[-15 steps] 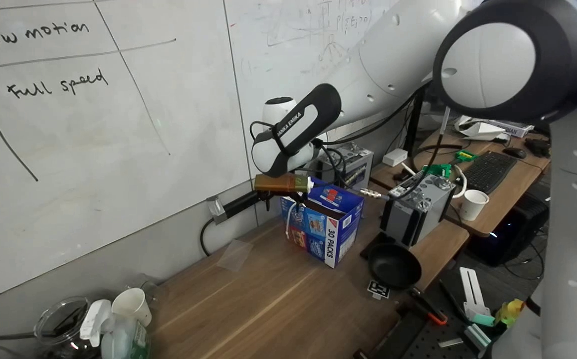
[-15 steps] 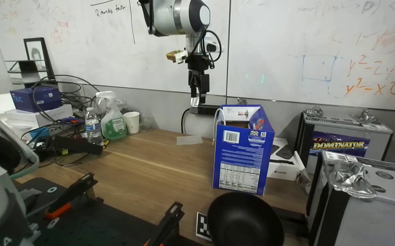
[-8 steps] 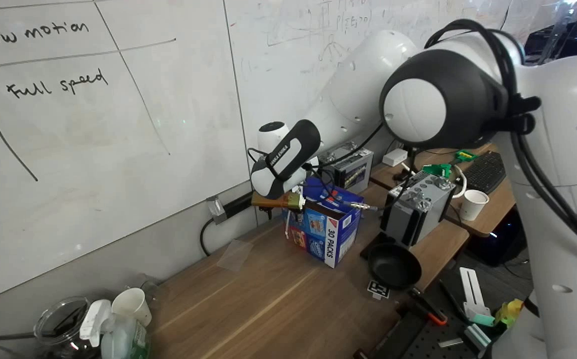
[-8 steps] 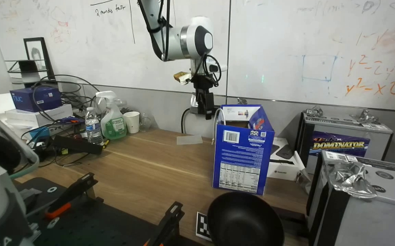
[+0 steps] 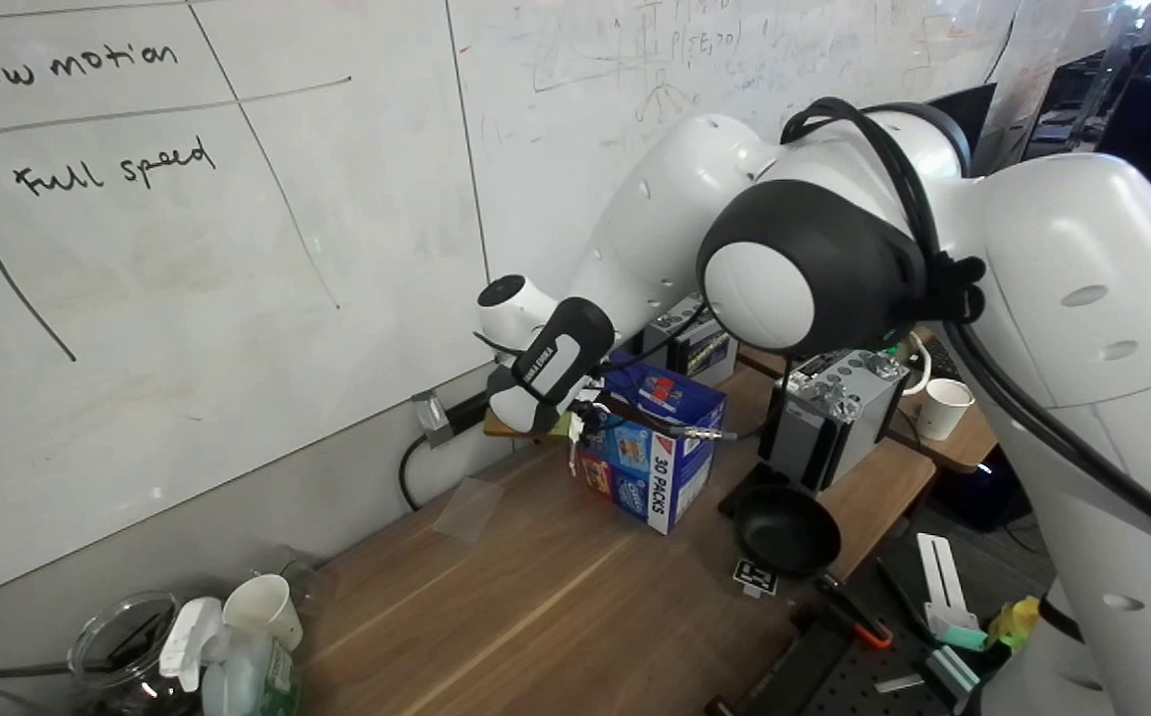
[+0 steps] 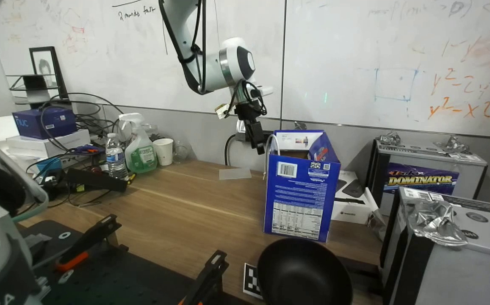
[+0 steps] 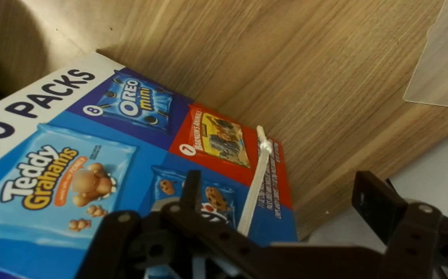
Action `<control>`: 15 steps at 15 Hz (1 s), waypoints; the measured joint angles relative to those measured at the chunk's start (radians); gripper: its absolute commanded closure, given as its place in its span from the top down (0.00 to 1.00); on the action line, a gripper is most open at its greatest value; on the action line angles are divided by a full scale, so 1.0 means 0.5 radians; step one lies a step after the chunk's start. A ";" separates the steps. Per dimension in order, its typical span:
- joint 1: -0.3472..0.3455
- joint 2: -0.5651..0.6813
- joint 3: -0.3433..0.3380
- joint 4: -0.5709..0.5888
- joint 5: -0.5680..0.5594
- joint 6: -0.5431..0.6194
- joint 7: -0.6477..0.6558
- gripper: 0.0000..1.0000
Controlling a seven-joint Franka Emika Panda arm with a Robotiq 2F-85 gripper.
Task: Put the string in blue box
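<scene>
The blue box [image 6: 300, 190] stands upright on the table with its top open, in both exterior views [image 5: 699, 472]. The white string [image 6: 266, 156] hangs over the box's rim and down its outer side. Its knotted end shows in the wrist view [image 7: 255, 186] against the printed side of the box [image 7: 92, 155]. The rest of the string is hidden. My gripper [image 7: 280, 176] is open and empty, fingers wide apart, and the string shows between them. In an exterior view, my gripper [image 6: 260, 149] is tilted beside the box's upper edge, on the string's side.
A black pan [image 6: 304, 271] stands in front of the box. Grey batteries [image 5: 834, 418] and a white carton [image 6: 350, 209] stand beside and behind it. The whiteboard wall with a black power strip [image 6: 253, 136] is close behind. A clear sheet [image 6: 235, 173] lies on the table.
My arm has come down from above to beside the box's upper edge. The gripper has tilted, its fingertips swinging toward the box. Box and string have not moved.
</scene>
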 measured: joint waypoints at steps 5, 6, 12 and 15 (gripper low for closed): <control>0.101 0.042 -0.059 0.036 -0.190 -0.052 0.236 1.00; 0.107 0.044 -0.068 0.041 -0.224 -0.070 0.267 1.00; 0.093 0.051 -0.109 0.046 -0.345 -0.111 0.378 1.00; 0.088 0.055 -0.109 0.050 -0.358 -0.116 0.401 1.00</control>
